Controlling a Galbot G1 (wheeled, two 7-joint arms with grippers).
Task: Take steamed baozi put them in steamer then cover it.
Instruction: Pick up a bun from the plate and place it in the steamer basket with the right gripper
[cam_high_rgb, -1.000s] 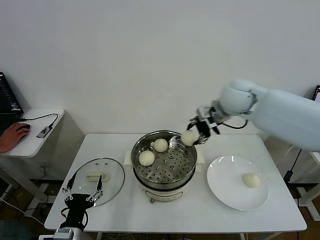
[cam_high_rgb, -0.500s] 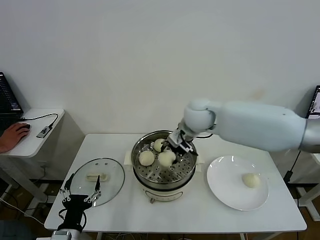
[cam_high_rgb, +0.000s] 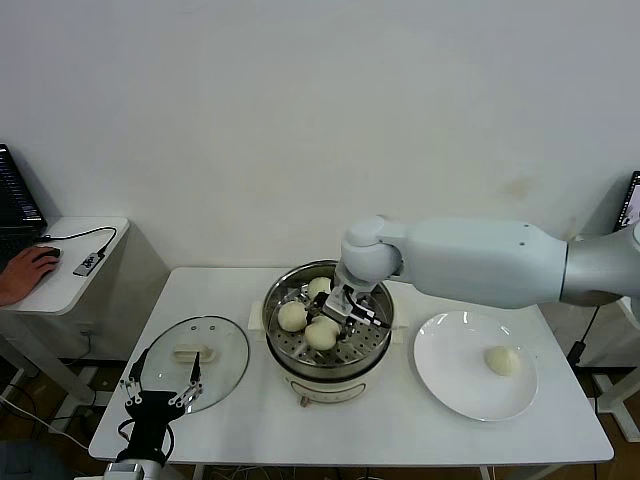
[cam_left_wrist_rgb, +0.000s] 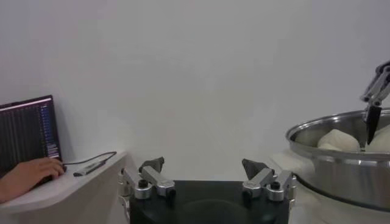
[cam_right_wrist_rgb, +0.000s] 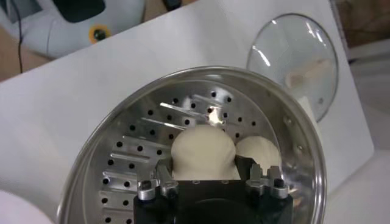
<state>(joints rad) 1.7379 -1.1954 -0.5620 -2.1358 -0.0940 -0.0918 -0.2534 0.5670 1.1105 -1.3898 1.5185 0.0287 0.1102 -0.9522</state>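
Head view, read from the robot's left to its right. The left gripper (cam_high_rgb: 160, 392) hangs parked above the near left table edge, fingers spread and empty, just in front of the round clear glass lid with a cream handle (cam_high_rgb: 197, 353), which lies flat on the white table (cam_high_rgb: 240, 425).

At centre stands the steamer (cam_high_rgb: 328, 325), a round shiny stainless-steel pot with a perforated tray on a cream-white base. Two smooth, dome-shaped, cream-white steamed baozi (cam_high_rgb: 292, 316) rest on the tray toward the left and rear. The right gripper (cam_high_rgb: 330, 322) reaches down inside the pot with its fingers closed around a third bun (cam_right_wrist_rgb: 203, 152), which sits at or just above the tray, close beside a neighbouring bun (cam_right_wrist_rgb: 260, 152). Whether it touches the tray cannot be told.

At the right, a flat white plate (cam_high_rgb: 445, 375) holds the fourth bun (cam_high_rgb: 502, 360), well apart from the pot.

Risks, as judged from this arrangement:
- Opening the fingers before the bun is seated could let it roll against its neighbours.
- The soft dough may stick to a finger pad and lift when the arm rises.
- A sideways withdrawal could catch the steel rim or push the adjacent bun.
- Little tray remains free on the left, so the fourth bun needs the open right side.
- A bun left standing high could keep the lid from seating.
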